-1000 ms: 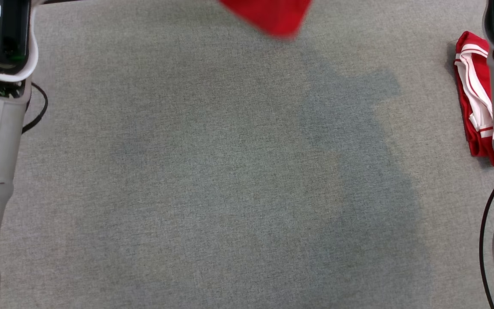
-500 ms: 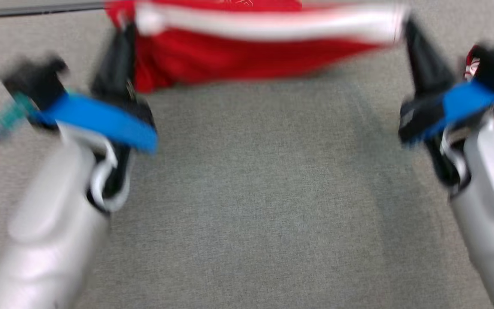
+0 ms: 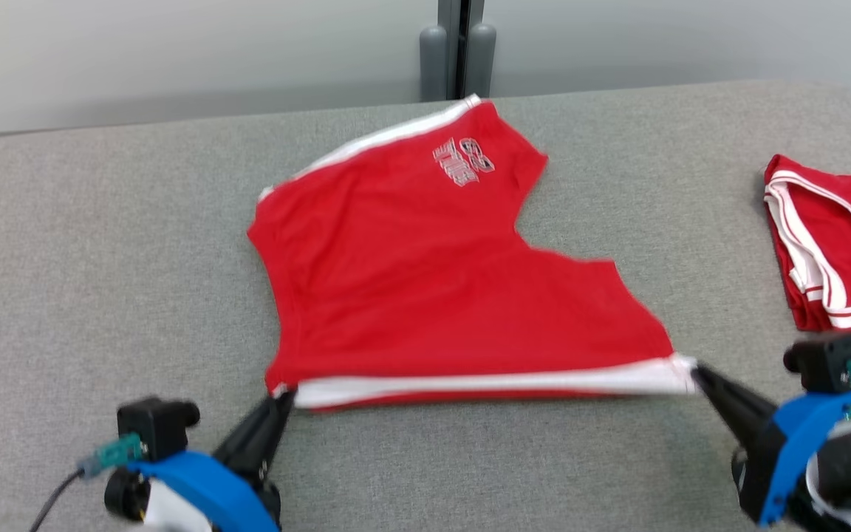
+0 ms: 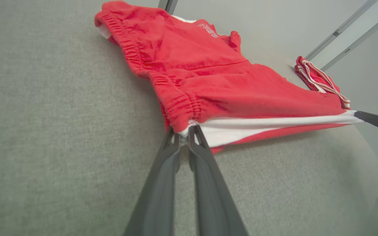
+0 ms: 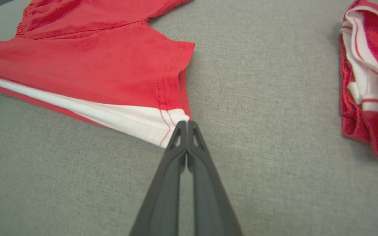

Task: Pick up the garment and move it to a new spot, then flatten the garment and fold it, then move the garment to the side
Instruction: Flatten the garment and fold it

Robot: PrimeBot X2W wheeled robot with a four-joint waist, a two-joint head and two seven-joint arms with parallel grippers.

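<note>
The garment is a pair of red shorts with white side stripes and a small white logo, spread on the grey cloth table. Its near striped edge is pulled taut between my two grippers. My left gripper is shut on the near left corner at the gathered waistband; the left wrist view shows that grip on the garment. My right gripper is shut on the near right corner, and the right wrist view shows its tips pinching the white hem of the garment.
A second red and white garment lies bunched at the table's right side, close to my right arm; it also appears as a red heap in the right wrist view. A pale wall with a grey post stands behind the table's far edge.
The head camera has tilted up toward the far edge. The garment, stretched in the air between both grippers half a second ago, now lies spread on the table with both corners still held.
</note>
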